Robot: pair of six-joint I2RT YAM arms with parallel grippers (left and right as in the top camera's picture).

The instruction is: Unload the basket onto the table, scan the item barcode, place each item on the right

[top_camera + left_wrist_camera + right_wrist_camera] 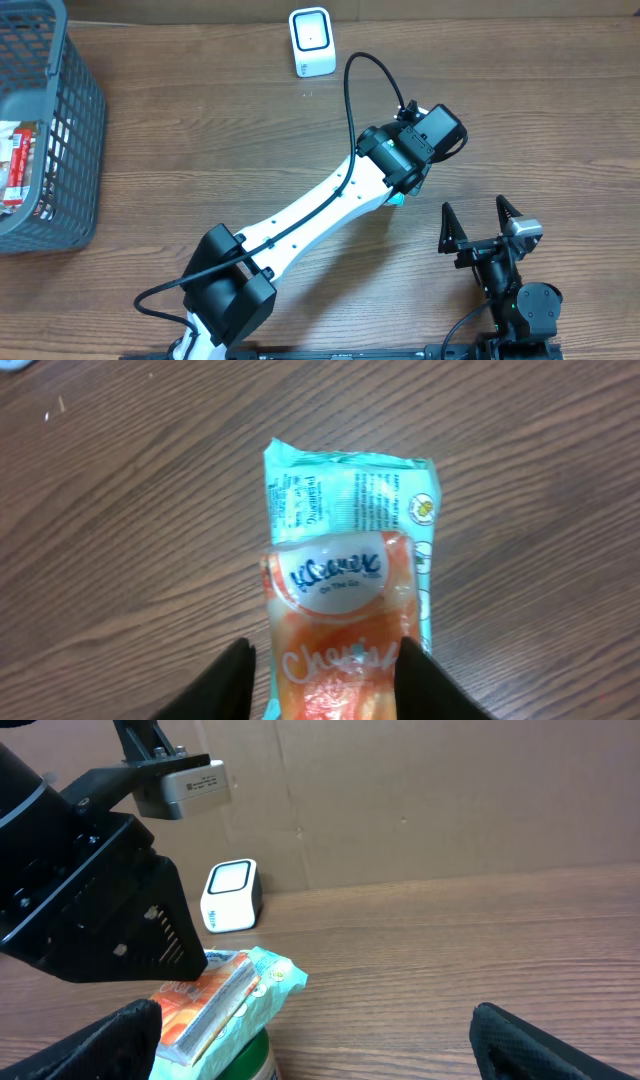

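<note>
Left gripper has one black finger on each side of the tissue pack, but I cannot tell if they squeeze it. That pack is a soft, shiny plastic bag, orange on top with pale green edges. It is near the middle of the brown, stripy wooden table. Right gripper is close by, spread wide, holding nothing. Farther off are a small white scanner with round corners and a grey plastic basket full of holes.

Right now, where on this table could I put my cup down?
Bare table: between the basket and the left arm, and right of the scanner toward the far corner. Crowded: near the tissue pack at the left tool, and beside the open right tool.
</note>
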